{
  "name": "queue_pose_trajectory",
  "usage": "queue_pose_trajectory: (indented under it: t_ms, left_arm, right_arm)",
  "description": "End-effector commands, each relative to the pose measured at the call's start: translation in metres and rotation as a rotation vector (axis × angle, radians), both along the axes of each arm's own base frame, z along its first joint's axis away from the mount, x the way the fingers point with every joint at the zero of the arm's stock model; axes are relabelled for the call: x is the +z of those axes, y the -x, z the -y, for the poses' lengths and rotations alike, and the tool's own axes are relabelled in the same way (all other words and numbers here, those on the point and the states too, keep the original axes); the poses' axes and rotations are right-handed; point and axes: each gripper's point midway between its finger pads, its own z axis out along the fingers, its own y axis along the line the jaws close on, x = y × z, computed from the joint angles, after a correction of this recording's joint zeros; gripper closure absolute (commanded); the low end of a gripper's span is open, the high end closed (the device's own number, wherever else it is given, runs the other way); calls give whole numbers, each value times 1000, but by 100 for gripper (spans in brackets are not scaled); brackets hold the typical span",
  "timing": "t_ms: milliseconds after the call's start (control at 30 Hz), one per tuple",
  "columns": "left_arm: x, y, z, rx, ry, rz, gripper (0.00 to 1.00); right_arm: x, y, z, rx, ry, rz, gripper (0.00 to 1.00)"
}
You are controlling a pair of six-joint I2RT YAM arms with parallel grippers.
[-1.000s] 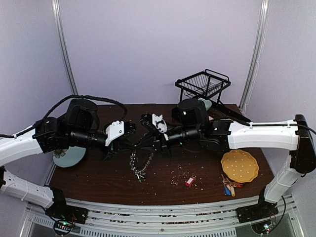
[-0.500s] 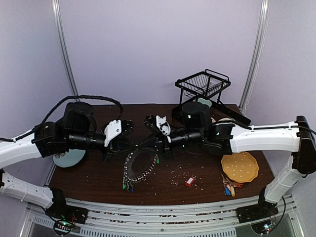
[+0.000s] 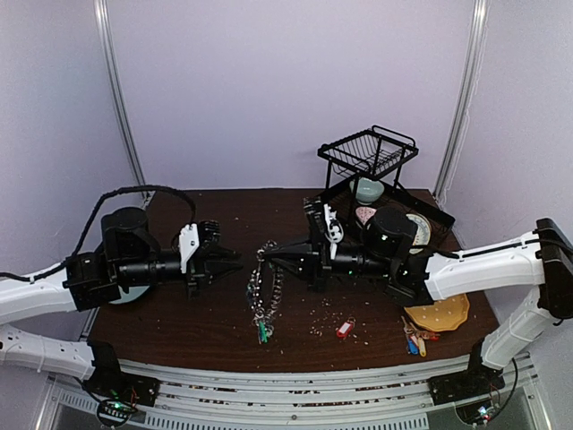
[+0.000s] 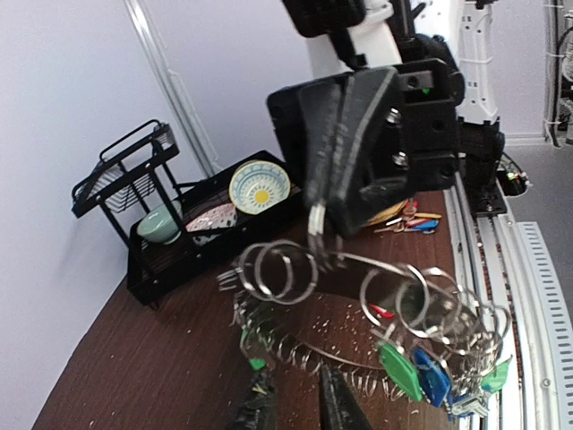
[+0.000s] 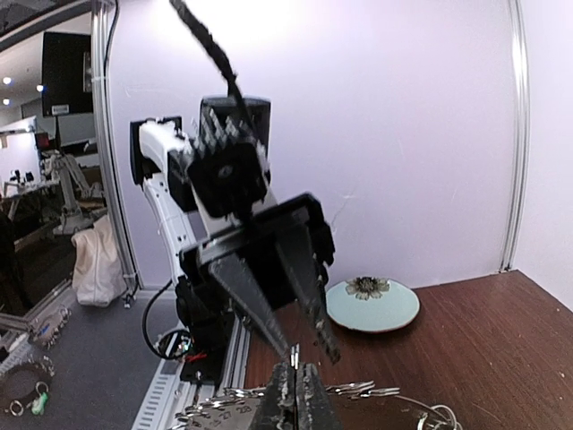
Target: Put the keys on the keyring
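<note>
Near the front edge lie one loose red key and one small bunch. Mid-table, one keyring dangles from the right gripper, clamped tight on its top, green and blue keys hanging low. Left gripper, fingers parted, hovers just left of it, not touching. One rack stands behind.

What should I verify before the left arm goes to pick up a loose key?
1. The right fingers are shut on the keyring: ok.
2. The left fingers are open and apart from the keyring: ok.
3. The keyring hangs above the table: cannot tell, its lowest tags may touch.
4. The red-tagged key lies free on the table: ok.
5. The left fingers hold a key: not ok, empty.
6. The keyring's split is visible: cannot tell.
</note>
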Motion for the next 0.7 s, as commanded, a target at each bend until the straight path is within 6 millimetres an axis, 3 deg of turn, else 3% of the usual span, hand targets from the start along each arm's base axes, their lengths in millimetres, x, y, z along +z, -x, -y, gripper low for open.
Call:
queue_pose_trajectory:
  t_ms: [0, 100, 300, 667]
  left_arm:
    - [50, 22, 10, -141, 223, 93, 81]
    - [66, 25, 9, -149, 282, 103, 82]
    - [75, 27, 6, -158, 396, 78, 80]
    - [69, 25, 16, -180, 390, 11, 84]
  right_arm:
    - [62, 4, 15, -13, -265, 13, 100]
    - [63, 4, 13, -23, -296, -5, 100]
    - [63, 5, 4, -22, -313, -18, 100]
    - [63, 12, -2, 17, -326, -23, 100]
